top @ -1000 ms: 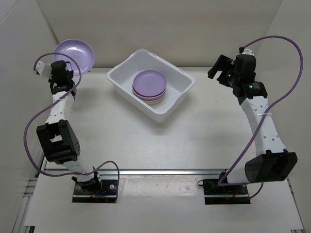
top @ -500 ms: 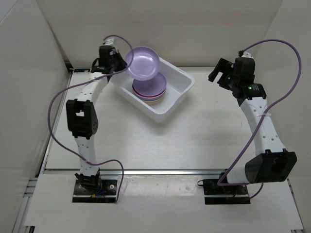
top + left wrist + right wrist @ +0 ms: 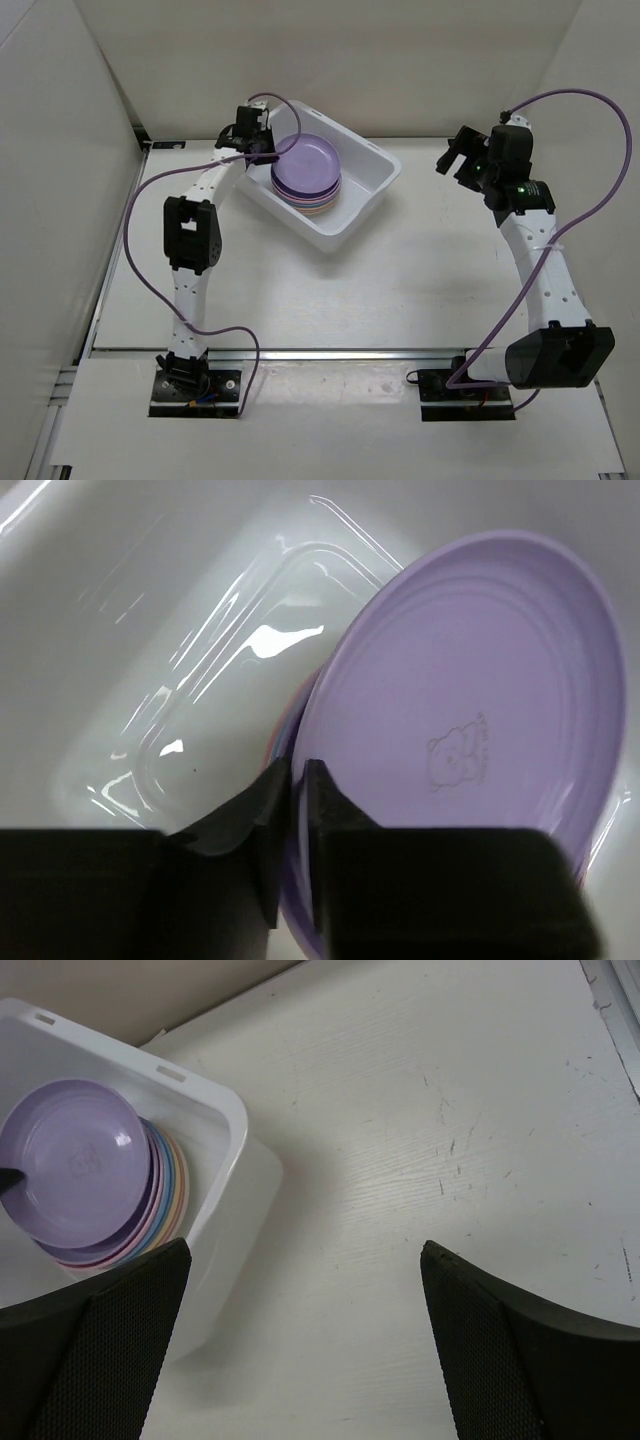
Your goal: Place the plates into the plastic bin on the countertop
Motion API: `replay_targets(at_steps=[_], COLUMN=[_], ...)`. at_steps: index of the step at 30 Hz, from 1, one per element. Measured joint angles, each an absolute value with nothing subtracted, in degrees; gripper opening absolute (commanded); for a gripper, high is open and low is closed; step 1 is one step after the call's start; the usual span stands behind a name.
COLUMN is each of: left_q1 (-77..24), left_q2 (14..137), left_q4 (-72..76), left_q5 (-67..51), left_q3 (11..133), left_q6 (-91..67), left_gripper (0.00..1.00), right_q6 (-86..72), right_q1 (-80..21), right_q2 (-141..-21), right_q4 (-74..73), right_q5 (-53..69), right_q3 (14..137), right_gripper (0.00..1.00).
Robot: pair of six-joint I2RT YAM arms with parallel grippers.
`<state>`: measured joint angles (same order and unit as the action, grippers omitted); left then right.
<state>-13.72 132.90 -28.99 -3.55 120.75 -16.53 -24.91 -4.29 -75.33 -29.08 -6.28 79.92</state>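
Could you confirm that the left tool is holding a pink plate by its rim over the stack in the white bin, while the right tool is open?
Not quite: the plate is purple, not pink, as the left wrist view shows. The rest holds: the left tool grips its rim over the stack in the white bin, and the right tool is open.

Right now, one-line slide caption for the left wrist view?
Left gripper clamps the purple plate by its rim, tilted inside the plastic bin.
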Motion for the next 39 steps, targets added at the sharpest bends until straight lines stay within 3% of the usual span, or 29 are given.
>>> replay_targets(at_steps=[1, 2, 3, 4, 5, 14, 19, 31, 39], left_q1=[-13.6, -13.6, -13.6, -13.6, -13.6, -13.9, -15.9, -18.0, -11.8], left_q2=[132.9, 132.9, 132.9, 132.9, 132.9, 132.0, 124.7, 78.1, 68.1], left_q4=[-29.6, -29.8, -30.0, -30.2, -30.3, -31.3, -31.7, -26.7, -28.0], left_q5=[-2.9, -2.3, -1.7, -1.2, -0.9, -1.4, 0.8, 17.1, 19.9], left_q3=[120.9, 121.2, 121.3, 121.5, 121.7, 124.6, 121.7, 77.6, 65.2], left_q6=[-16.5, -16.3, -15.9, -16.0, -15.6, -14.1, -11.9, -16.3, -20.5], left_gripper=[0.37, 0.6, 0.71, 0.94, 1.0, 1.0, 0.99, 0.99, 0.99], right_q6=[-24.9, -24.9, -24.9, -24.9, -24.9, -24.6, -24.6, -25.5, -27.5], right_q1=[-4.2, -4.1, -3.9, -3.7, -3.7, -3.4, -3.4, -3.3, -3.3], right_q2=[-75.0, -74.7, -74.3, -74.1, -73.9, -73.8, -73.8, -77.4, -77.3], right_q4=[-29.3, -29.5, -29.6, -29.8, -30.0, -30.1, -30.5, -33.0, -31.8], right_q5=[-6.3, -6.3, -6.5, -6.5, -6.6, -6.8, -6.9, -3.7, -1.7], right_q3=[79.6, 79.4, 79.2, 79.0, 78.9, 78.8, 78.8, 77.6, 72.4], right_gripper=[0.99, 0.99, 0.99, 0.99, 0.99, 0.99, 0.99, 0.99, 0.99])
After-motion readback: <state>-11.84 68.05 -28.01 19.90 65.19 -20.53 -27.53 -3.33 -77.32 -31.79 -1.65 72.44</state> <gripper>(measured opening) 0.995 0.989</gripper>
